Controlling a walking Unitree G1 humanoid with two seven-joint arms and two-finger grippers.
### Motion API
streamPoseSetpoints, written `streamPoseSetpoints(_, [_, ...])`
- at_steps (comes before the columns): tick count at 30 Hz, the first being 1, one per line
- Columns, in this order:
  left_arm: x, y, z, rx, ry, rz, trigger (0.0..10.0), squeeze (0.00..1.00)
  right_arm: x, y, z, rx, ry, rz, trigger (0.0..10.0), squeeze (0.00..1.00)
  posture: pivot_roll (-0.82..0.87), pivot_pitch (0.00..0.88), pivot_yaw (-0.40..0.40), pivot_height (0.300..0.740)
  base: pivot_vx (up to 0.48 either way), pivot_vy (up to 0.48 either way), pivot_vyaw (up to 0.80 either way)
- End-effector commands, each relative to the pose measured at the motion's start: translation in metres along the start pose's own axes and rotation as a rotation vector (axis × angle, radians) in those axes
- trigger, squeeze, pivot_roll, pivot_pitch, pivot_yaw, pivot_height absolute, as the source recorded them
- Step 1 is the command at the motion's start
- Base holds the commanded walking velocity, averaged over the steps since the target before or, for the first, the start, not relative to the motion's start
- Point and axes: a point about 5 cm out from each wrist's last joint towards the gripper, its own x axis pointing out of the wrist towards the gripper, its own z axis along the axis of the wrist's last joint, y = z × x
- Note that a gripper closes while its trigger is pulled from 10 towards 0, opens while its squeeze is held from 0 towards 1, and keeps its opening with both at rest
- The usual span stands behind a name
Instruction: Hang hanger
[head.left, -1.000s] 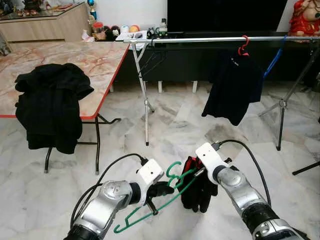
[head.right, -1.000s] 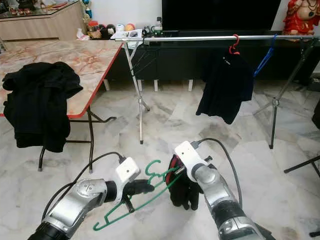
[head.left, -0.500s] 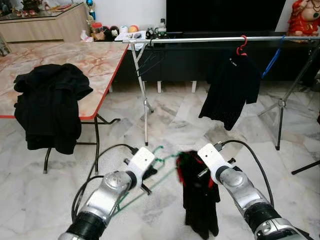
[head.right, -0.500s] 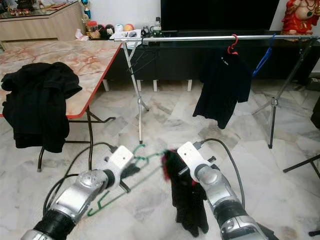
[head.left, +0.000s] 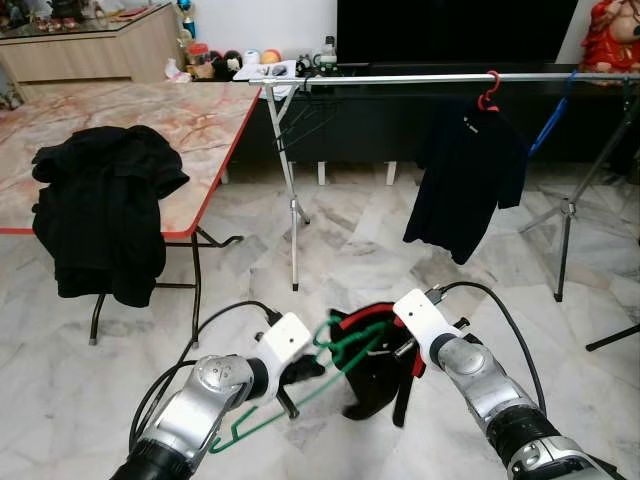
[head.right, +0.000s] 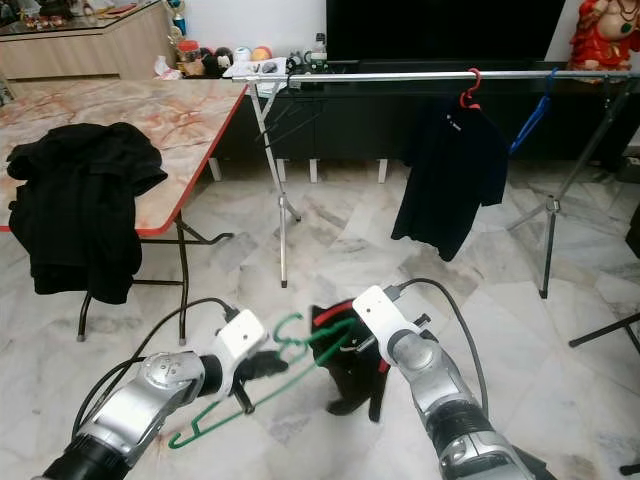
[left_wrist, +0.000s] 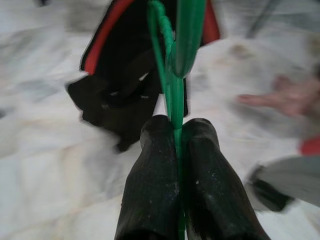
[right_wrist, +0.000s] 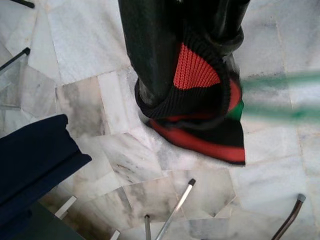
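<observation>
Green wire of the hanger (head.left: 300, 395) is pinched tight between the two black fingers (left_wrist: 155, 180) of the left gripper (head.left: 305, 368), low and nearest the robot. Its long axis slants from about 7 o'clock, down by the left forearm, up toward 1 o'clock, where one shoulder end (head.left: 330, 335) meets the garment. That black garment with red trim (head.left: 375, 370) hangs at 3 o'clock from the left gripper, and the right gripper (right_wrist: 185, 55) is clamped on its ribbed collar. The hanger tip seems to reach into the collar opening, though I cannot tell how far it is threaded. Well beyond, at 12 o'clock, the silver rail (head.left: 420, 78) runs across the room, carrying a black shirt on a red hanger (head.left: 487, 92). The left arm holds the hanger, so the lift to the rail would likely fall to it, with a long reach up and forward.
</observation>
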Motion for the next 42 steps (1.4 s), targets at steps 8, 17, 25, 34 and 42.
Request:
streamPoseSetpoints(8, [-0.003,-0.019,0.002,0.000,0.011,-0.184,10.0,0.00,0.002,-0.006,0.014,0.004,-0.040,-0.031,10.0,0.00,0.12,0.064,0.052,0.740,0.000,0.000,0.00])
streamPoseSetpoints(17, [-0.019,-0.020,-0.017,0.121,0.208,-0.253,10.0,0.00,0.001,-0.016,0.011,-0.001,-0.019,-0.083,10.0,0.00,0.12,0.065,0.052,0.740,0.000,0.000,0.00])
streamPoseSetpoints(25, [-0.007,-0.014,-0.006,0.151,0.146,-0.129,10.0,0.00,0.002,-0.013,0.016,0.015,-0.031,-0.074,10.0,0.00,0.12,0.065,0.050,0.740,0.000,0.000,0.00])
streamPoseSetpoints(34, [-0.001,-0.008,-0.002,0.133,0.113,-0.046,10.0,0.00,0.002,-0.010,0.014,0.019,-0.029,-0.062,10.0,0.00,0.12,0.065,0.050,0.740,0.000,0.000,0.00])
streamPoseSetpoints(42, [-0.001,-0.005,-0.005,0.155,0.136,-0.027,10.0,0.00,0.002,-0.009,0.013,0.017,-0.028,-0.056,10.0,0.00,0.12,0.063,0.049,0.740,0.000,0.000,0.00])
